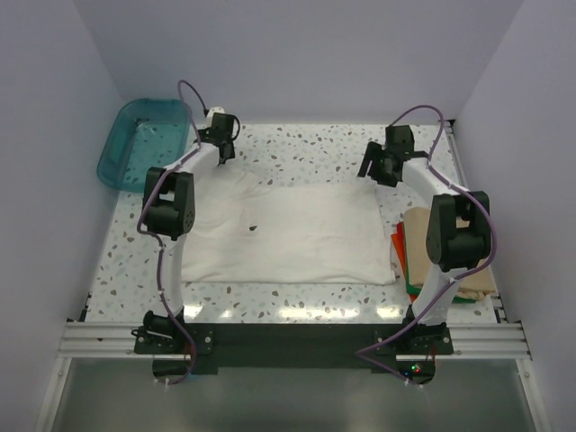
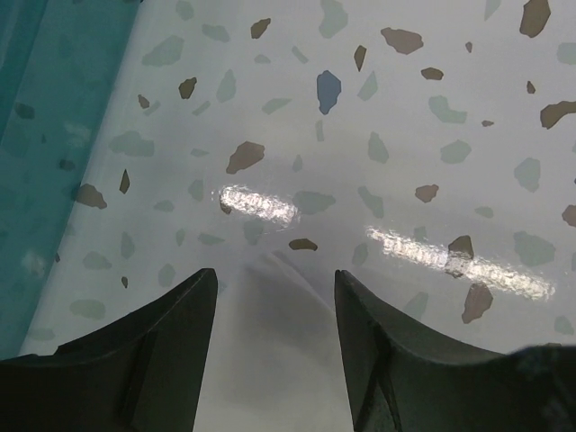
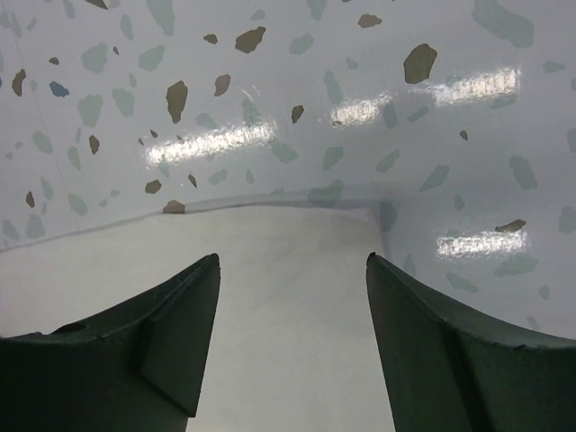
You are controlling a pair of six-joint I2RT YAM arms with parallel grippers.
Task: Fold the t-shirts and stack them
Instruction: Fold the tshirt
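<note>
Jaws wide and empty on the left gripper point(image 2: 274, 281) and the right gripper point(image 3: 292, 261).
At the table's point(image 1: 306, 148) right edge, a tan shirt point(image 1: 417, 225) lies on an orange-red shirt point(image 1: 399, 247) and a green shirt point(image 1: 412, 290). The off-white shirt point(image 1: 297, 234) lies flat mid-table, a gripper above each far corner. A tub point(image 1: 117, 157) sits at the far left corner.

A robot lab cell — plain white walls point(image 1: 297, 54) enclose a speckled table point(image 1: 306, 148) edged with aluminium rail point(image 1: 99, 340).
</note>
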